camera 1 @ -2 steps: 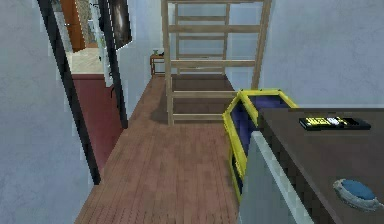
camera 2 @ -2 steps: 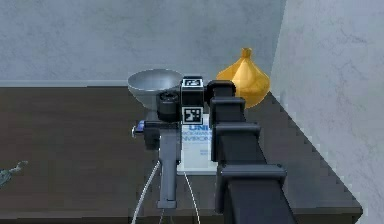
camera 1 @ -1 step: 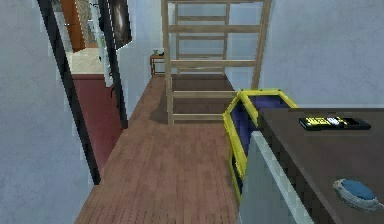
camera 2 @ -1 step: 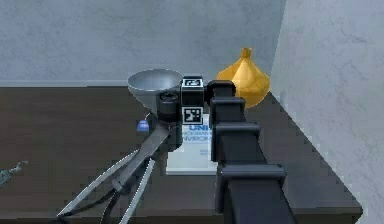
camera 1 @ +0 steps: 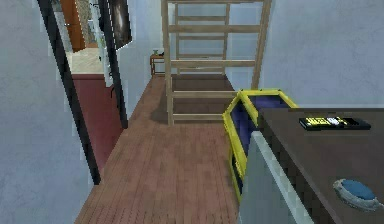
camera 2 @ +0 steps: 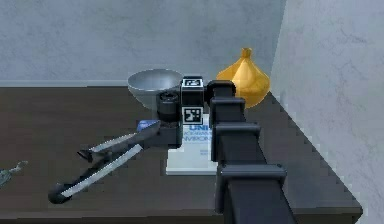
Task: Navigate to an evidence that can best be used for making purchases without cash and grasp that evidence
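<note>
In the arm side view a flat white and blue card-like thing (camera 2: 192,150) lies on a dark table (camera 2: 60,120), beside the arm (camera 2: 240,150). My gripper (camera 2: 70,173) reaches from its dark body down toward the view's left, just left of that flat thing. Its two thin fingers (camera 2: 110,150) end over bare tabletop, and it holds nothing.
A grey bowl (camera 2: 150,85) and a yellow gourd-shaped vase (camera 2: 245,75) stand behind the gripper near the wall. A small thing (camera 2: 8,172) lies at the left edge. Ahead, a table (camera 1: 300,150) carries a remote (camera 1: 335,122) and a round blue-grey thing (camera 1: 357,190). Beyond are a yellow-rimmed bin (camera 1: 255,105), a wooden shelf (camera 1: 215,60) and a doorway (camera 1: 85,90) on the left.
</note>
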Robot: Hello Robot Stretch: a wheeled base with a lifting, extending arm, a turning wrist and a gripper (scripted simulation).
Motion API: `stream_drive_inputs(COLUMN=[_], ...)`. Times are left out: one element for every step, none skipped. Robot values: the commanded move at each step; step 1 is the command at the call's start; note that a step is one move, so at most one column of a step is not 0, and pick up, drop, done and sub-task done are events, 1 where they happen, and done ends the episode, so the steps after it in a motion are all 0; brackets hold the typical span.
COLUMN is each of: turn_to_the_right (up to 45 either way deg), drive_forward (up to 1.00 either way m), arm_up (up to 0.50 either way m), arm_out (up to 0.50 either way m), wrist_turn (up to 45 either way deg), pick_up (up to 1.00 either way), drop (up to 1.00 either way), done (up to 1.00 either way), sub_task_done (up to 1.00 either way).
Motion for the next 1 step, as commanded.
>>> stream_drive_inputs(turn_to_the_right=[0.0], drive_forward=[0.0], arm_up=[0.0], arm_out=[0.0], wrist_turn=[45.0], pick_up=[0.0], drop=[0.0], done=[0.0], sub_task_done=[0.0])
